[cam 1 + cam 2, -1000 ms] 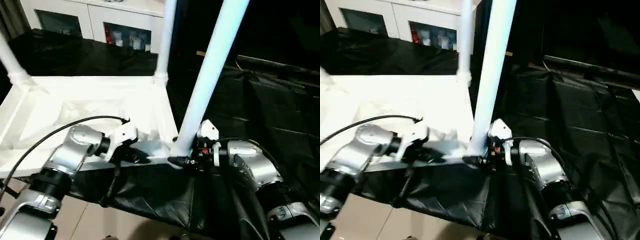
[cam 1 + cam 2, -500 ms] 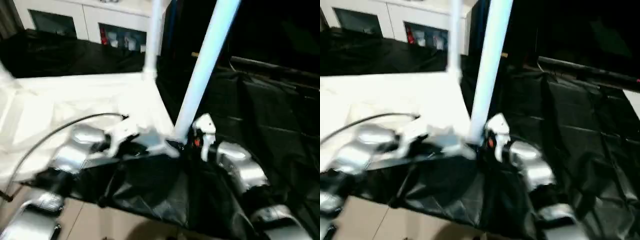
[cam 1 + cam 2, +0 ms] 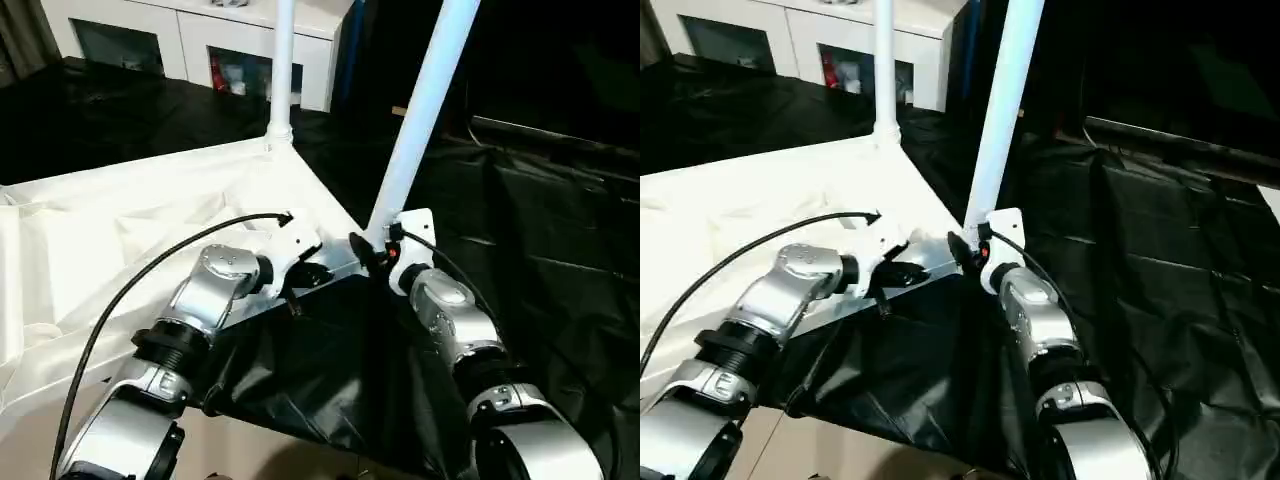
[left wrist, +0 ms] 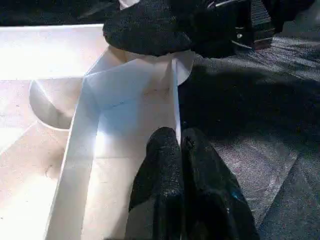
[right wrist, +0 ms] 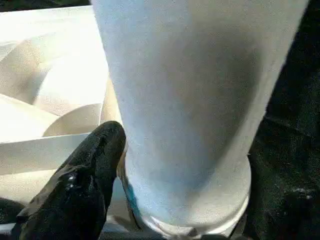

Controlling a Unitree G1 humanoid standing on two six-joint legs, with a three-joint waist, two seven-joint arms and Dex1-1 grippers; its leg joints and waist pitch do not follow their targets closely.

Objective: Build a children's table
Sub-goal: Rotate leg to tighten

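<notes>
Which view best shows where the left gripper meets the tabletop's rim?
The left wrist view: the left gripper, shut, pinches the tabletop edge wall near the corner. The eye views show that gripper small, side-on. The right wrist view shows mostly the leg.

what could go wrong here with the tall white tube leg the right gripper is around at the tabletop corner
The tall white tube leg stands upright in its corner socket, but letting go might let it tip or work loose. The right gripper grips only its base, giving little leverage to steady it. The left gripper pinches just the thin rim of the upturned white plastic tabletop; a push on the leg may shift it.
</notes>
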